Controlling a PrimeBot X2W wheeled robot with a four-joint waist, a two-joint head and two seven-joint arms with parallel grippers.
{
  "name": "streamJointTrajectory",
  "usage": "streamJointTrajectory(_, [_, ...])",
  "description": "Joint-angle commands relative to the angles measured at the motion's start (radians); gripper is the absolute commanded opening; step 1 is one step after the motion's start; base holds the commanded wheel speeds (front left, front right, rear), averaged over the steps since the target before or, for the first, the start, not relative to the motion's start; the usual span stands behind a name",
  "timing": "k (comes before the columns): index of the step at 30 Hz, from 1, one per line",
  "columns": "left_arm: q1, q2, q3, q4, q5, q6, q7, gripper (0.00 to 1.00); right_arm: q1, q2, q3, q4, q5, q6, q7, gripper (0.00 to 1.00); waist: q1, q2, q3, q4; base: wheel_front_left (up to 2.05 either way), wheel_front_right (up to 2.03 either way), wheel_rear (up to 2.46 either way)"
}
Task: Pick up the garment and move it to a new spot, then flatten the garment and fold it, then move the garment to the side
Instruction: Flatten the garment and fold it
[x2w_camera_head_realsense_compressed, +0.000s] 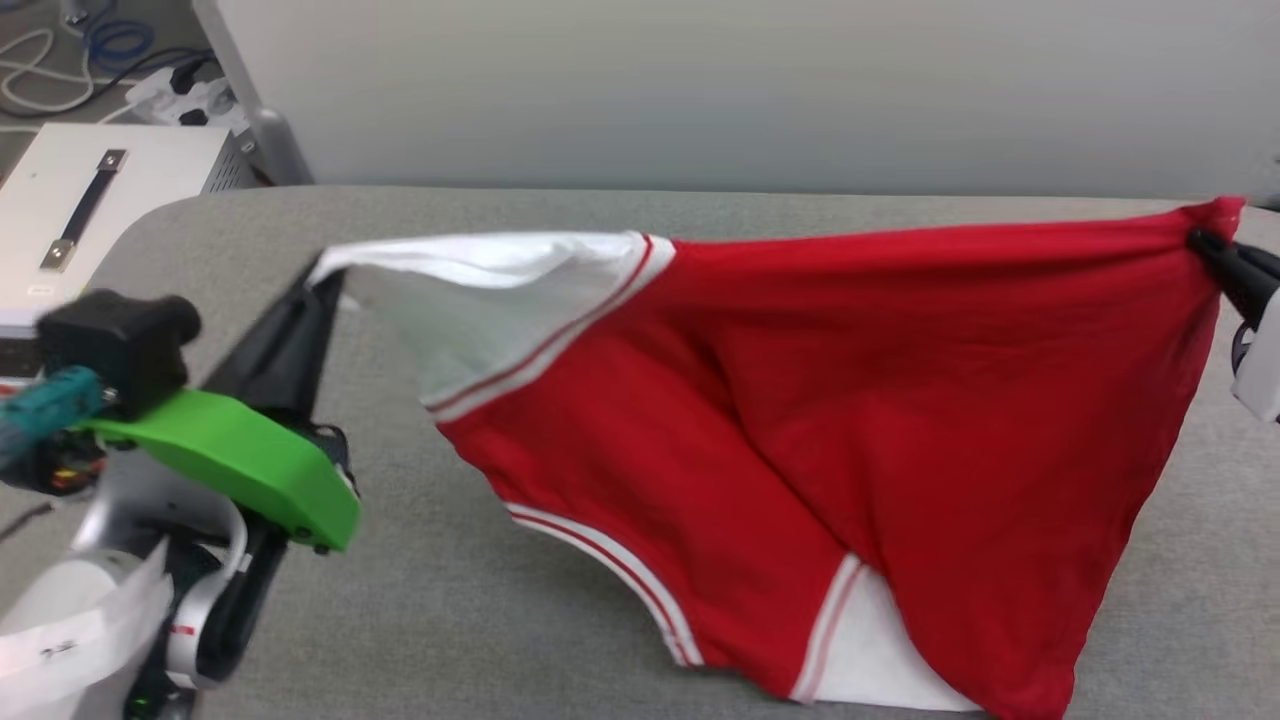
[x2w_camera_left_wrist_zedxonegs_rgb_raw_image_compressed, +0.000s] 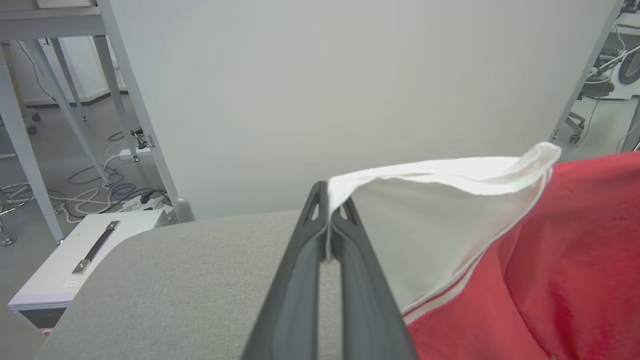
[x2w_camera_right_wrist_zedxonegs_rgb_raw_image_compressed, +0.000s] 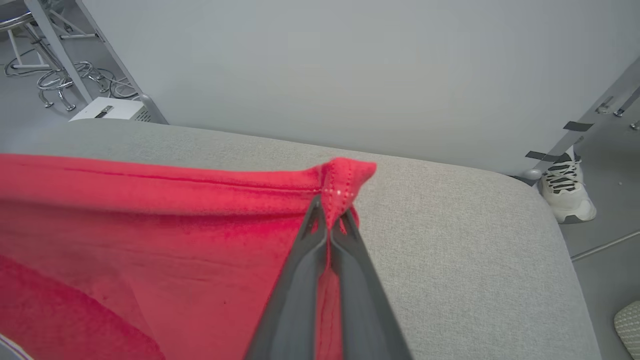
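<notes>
The garment (x2w_camera_head_realsense_compressed: 880, 400), a red shirt with white striped-trim sleeves, hangs stretched between my two grippers above the grey padded table (x2w_camera_head_realsense_compressed: 450, 600); its lower folds rest on the table near the front edge. My left gripper (x2w_camera_head_realsense_compressed: 322, 275) is shut on the tip of a white sleeve (x2w_camera_left_wrist_zedxonegs_rgb_raw_image_compressed: 450, 172), seen close in the left wrist view with the gripper (x2w_camera_left_wrist_zedxonegs_rgb_raw_image_compressed: 330, 200) pinching the cloth. At the far right my right gripper (x2w_camera_head_realsense_compressed: 1205, 242) is shut on a red hem corner (x2w_camera_right_wrist_zedxonegs_rgb_raw_image_compressed: 345, 175), its fingertips (x2w_camera_right_wrist_zedxonegs_rgb_raw_image_compressed: 316, 212) clamped over the stitched edge. The print is hidden.
A white panel (x2w_camera_head_realsense_compressed: 700, 90) stands behind the table's far edge. A white box with a handle (x2w_camera_head_realsense_compressed: 80, 200) and cables lie on the floor at the left. A person's shoe (x2w_camera_right_wrist_zedxonegs_rgb_raw_image_compressed: 567, 192) stands on the floor beyond the table's right corner.
</notes>
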Motion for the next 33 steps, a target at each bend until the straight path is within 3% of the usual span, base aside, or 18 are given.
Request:
streamJointTrajectory(1, [-0.028, 0.013, 0.020, -0.009, 0.013, 0.010, -0.013, 0.00, 0.017, 0.000, -0.013, -0.026, 0.007, -0.001, -0.009, 0.00, 0.0000, -0.0001, -0.021, -0.025, 0.00, 0.00, 0.00])
streamJointTrajectory(10, [-0.128, 0.058, 0.094, -0.059, 0.059, 0.003, -0.066, 0.00, 0.017, 0.016, -0.073, -0.218, -0.012, -0.001, -0.057, 0.00, 0.0000, -0.0001, -0.020, -0.050, 0.00, 0.00, 0.00])
streamJointTrajectory(19, [-0.248, 0.085, 0.129, -0.049, 0.078, -0.019, -0.080, 0.00, -0.047, 0.012, -0.095, -0.252, -0.045, -0.001, -0.139, 0.00, 0.0000, -0.0001, 0.009, -0.054, 0.00, 0.00, 0.00])
streamJointTrajectory(27, [-0.400, 0.134, 0.142, 0.022, 0.040, -0.095, -0.030, 0.00, -0.163, -0.022, -0.114, -0.192, -0.044, -0.001, -0.218, 0.00, 0.0000, -0.0001, 0.138, -0.057, 0.00, 0.00, 0.00])
streamJointTrajectory(33, [-0.581, 0.177, 0.135, 0.116, 0.048, -0.174, -0.008, 0.00, -0.344, -0.067, -0.059, -0.080, -0.071, -0.001, -0.277, 0.00, 0.0000, -0.0001, 0.273, -0.073, 0.00, 0.00, 0.00])
